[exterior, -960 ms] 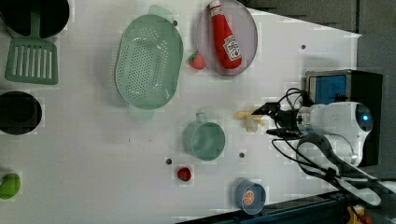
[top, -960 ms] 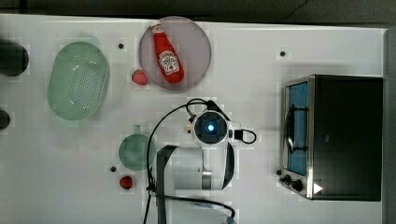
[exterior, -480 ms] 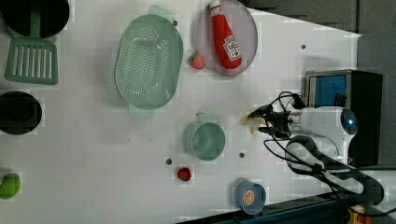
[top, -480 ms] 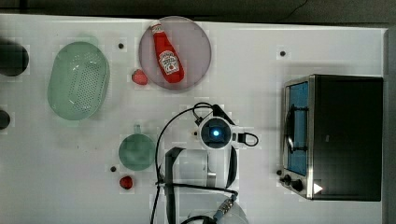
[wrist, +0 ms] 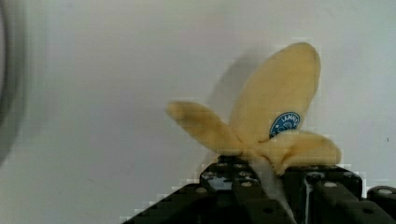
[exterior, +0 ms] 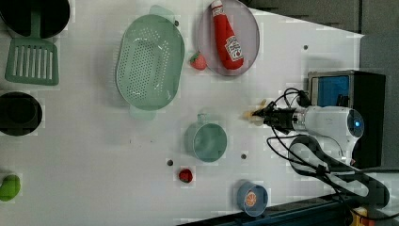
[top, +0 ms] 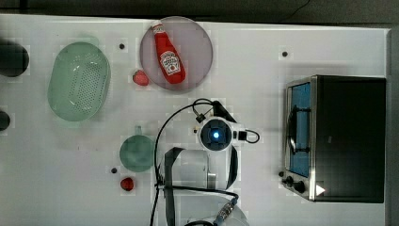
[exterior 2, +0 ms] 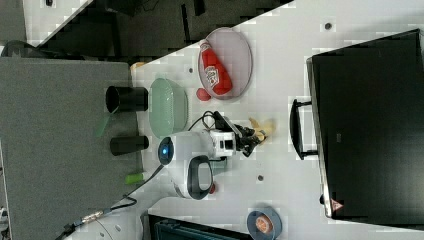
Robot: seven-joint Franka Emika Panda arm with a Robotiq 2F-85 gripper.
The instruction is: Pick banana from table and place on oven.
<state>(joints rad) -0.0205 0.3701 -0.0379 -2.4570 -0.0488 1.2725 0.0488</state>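
The pale yellow banana (wrist: 275,116) lies on the white table (top: 263,70) with its peel flaps splayed and a blue sticker on one flap. My gripper (wrist: 271,179) is down at it, shut on the banana's whitish stub, with a black finger on either side. The left view has the banana (exterior: 255,114) sticking out of the gripper (exterior: 269,115) to the left view's left. In the right view the banana (exterior 2: 263,128) sits just left of the oven handle. From above, the arm's wrist (top: 215,134) covers the banana. The black oven (top: 348,136) with its blue door stands at the top view's right.
A ketchup bottle (top: 167,54) lies on a pink plate (top: 197,47), with a strawberry (top: 140,77) beside it. A green colander (top: 79,81), a teal cup (top: 137,153) and a small red fruit (top: 126,183) lie toward the top view's left. A blue bowl (exterior: 251,197) sits near the table edge.
The arm has come down over the banana. The fingers have gone from wide open to closed around the banana's stub.
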